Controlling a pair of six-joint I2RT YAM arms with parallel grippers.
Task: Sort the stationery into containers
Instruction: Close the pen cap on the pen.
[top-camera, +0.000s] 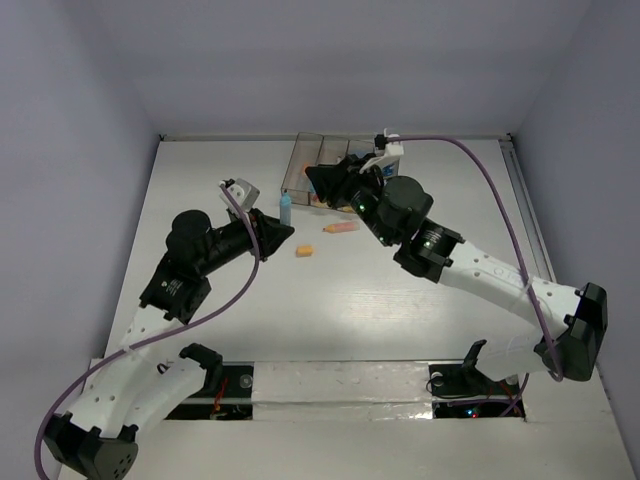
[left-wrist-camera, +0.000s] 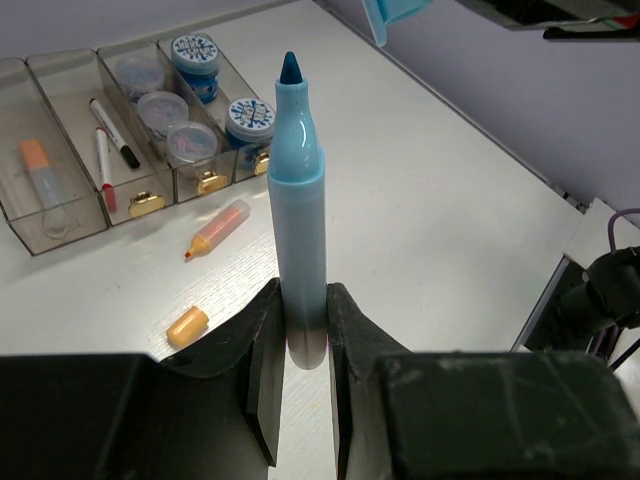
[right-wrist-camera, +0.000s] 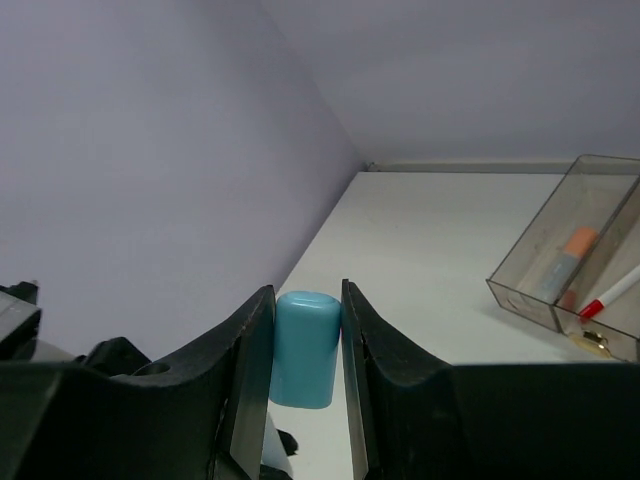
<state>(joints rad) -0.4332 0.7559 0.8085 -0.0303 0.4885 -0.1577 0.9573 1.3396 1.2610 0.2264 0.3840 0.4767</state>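
The left tool (left-wrist-camera: 303, 297) is clamping narrowly on the lower barrel of a blue marker (left-wrist-camera: 298, 220). The marker is standing straight out from between the fingers, uncapped, with its dark blue tip pointing away from the tool.

Just ahead of this tool and to its left, an orange cap (left-wrist-camera: 187, 326) is lying on the desk (left-wrist-camera: 430, 220). A little farther on the same side, an orange marker (left-wrist-camera: 218, 228) is lying slantwise, apart from the cap.

Beyond that, the containers (left-wrist-camera: 60, 235) are sitting in a row, far ahead and left of the tool:
- The leftmost bin is holding an orange-ended item (left-wrist-camera: 40, 170).
- The next is holding a red-and-white pen (left-wrist-camera: 103, 170) and a black-and-white pen (left-wrist-camera: 115, 133).
- The third is holding clear jars (left-wrist-camera: 190, 142).
- The fourth is holding blue-patterned jars (left-wrist-camera: 250, 118).

The right tool (right-wrist-camera: 305, 295) is gripping a blue cap (right-wrist-camera: 303, 345), its fingers pressing on either side and the cap's rounded end pointing forward. In the right wrist view, the containers are lying ahead and to this tool's right, and the orange-ended item and the red tip of a pen are showing through the walls.

In the top view, the two tools are sitting near each other, with the blue marker between them.
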